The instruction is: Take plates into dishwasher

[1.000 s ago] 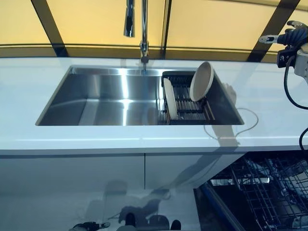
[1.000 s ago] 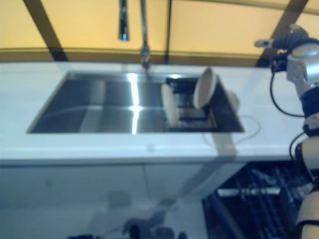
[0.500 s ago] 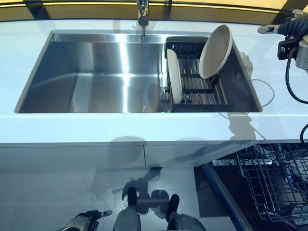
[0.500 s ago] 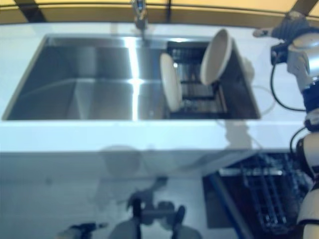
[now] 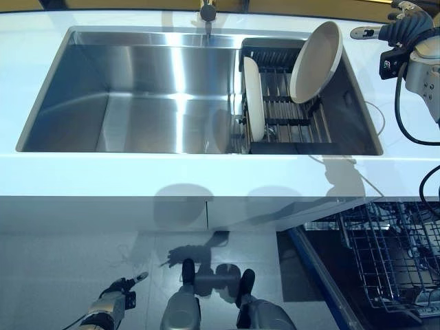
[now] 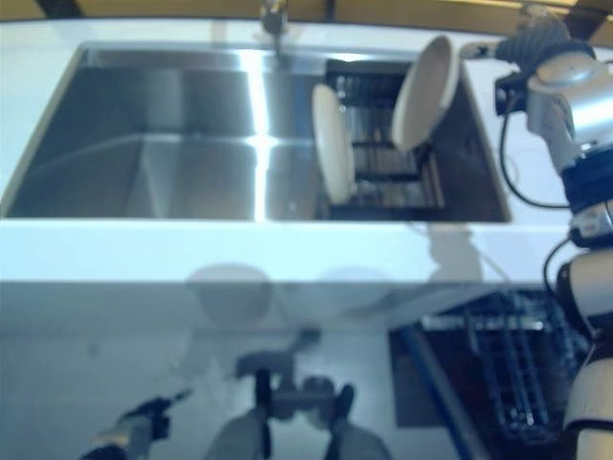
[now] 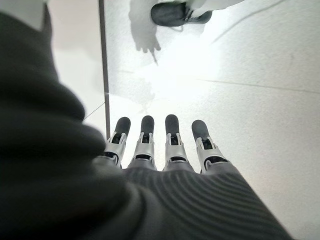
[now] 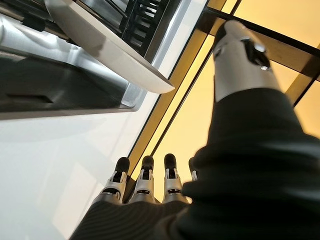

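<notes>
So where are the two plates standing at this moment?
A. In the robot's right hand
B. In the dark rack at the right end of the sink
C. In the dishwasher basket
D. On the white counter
B: both plates, the larger plate and the other plate, stand on edge in the dark rack inside the sink; the dishwasher basket holds no plate.

A wide stainless steel sink (image 5: 137,96) sits sunk into the white countertop (image 5: 172,177), its long left basin bare and shining. At the sink's back edge stands the base of a faucet (image 5: 207,12), and behind the counter runs a band of yellow panels (image 8: 260,30) split by dark bars. Below the sink, pale cabinet fronts (image 5: 103,214) drop toward a glossy grey floor (image 5: 69,275).
</notes>
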